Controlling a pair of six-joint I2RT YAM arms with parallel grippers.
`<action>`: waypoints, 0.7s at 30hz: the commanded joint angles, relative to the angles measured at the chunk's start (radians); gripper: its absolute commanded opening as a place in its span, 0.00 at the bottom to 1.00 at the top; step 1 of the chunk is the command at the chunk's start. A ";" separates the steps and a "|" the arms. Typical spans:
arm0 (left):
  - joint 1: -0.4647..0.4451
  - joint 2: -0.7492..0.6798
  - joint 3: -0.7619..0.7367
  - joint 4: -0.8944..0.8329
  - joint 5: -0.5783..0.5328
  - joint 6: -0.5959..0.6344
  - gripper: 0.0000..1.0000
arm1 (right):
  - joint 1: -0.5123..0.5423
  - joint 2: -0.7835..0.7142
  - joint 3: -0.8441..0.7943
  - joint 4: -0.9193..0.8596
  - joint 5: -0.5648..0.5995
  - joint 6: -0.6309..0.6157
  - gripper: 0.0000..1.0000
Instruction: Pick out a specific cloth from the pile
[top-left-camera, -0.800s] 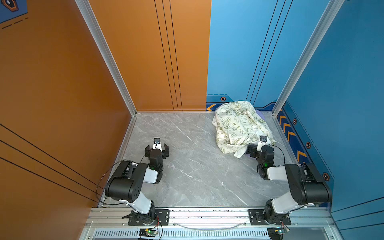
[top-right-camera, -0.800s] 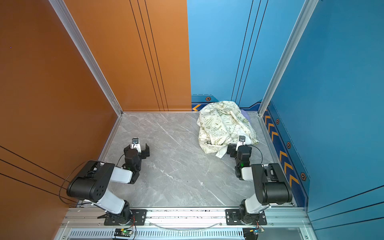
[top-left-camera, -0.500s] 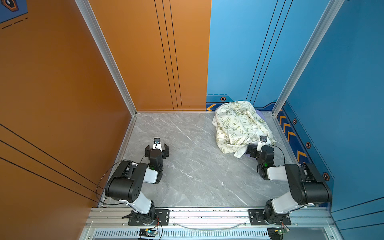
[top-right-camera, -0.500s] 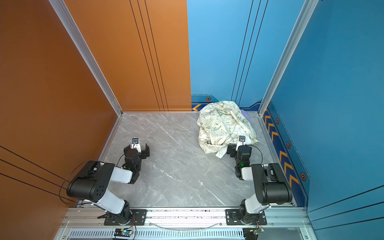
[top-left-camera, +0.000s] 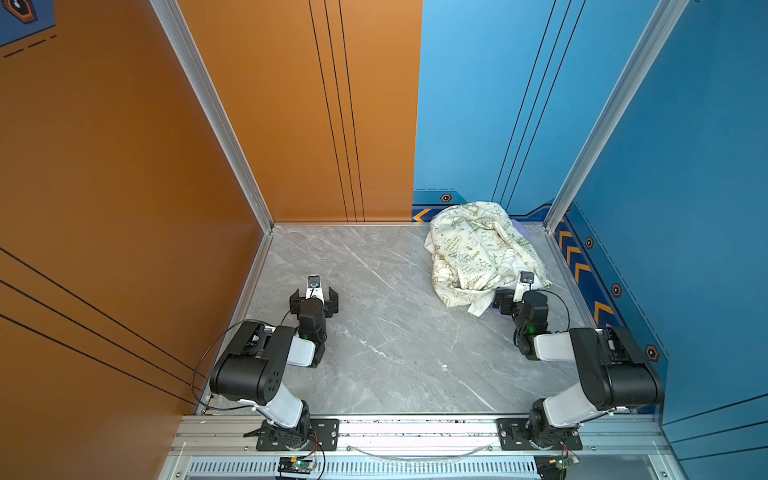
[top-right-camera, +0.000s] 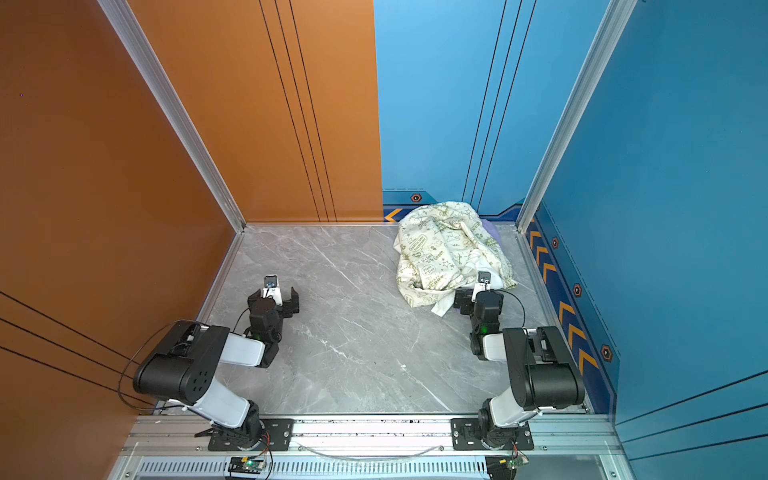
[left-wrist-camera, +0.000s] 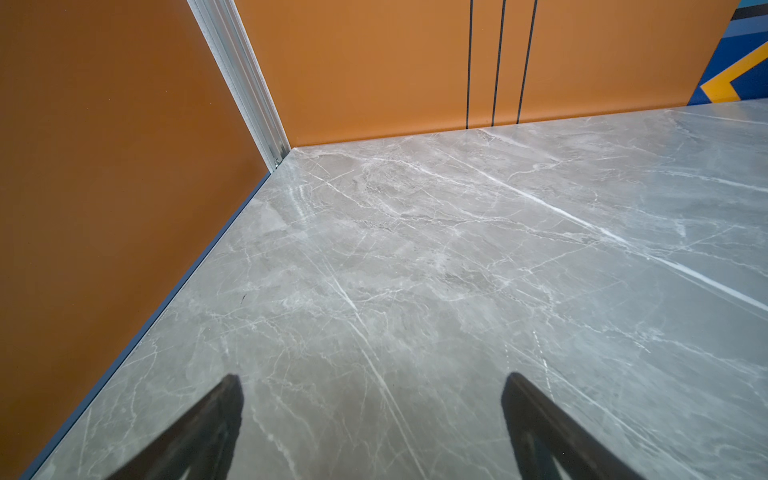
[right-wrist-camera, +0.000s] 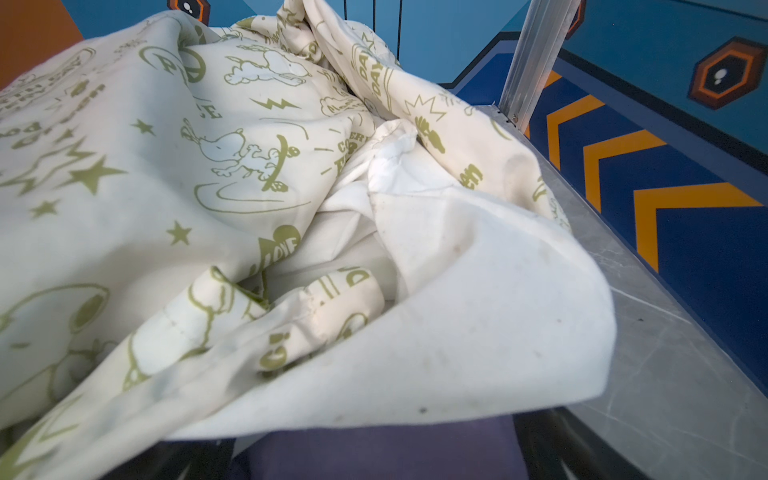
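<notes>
The pile lies at the back right of the grey marble table: a cream cloth with green doodles over a plain white cloth. The lavender cloth peeps out at the pile's far right edge. More lavender cloth shows under the white hem, between the spread fingers of my right gripper. That gripper is open at the pile's near edge. My left gripper stands open over bare marble, holding nothing.
Orange walls close the left and back left. Blue walls close the back right and right, close to the pile. An aluminium corner post stands just beyond the pile. A metal rail runs along the table's front edge.
</notes>
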 joint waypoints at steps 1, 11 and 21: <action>0.006 -0.006 0.012 -0.010 0.009 -0.004 0.98 | -0.003 0.002 0.018 0.007 -0.003 0.008 1.00; 0.009 -0.006 0.015 -0.014 0.009 -0.006 0.98 | -0.009 0.001 0.018 0.006 -0.014 0.010 1.00; 0.082 -0.040 0.043 -0.113 0.040 -0.092 0.98 | -0.002 -0.040 0.035 -0.054 0.005 0.012 1.00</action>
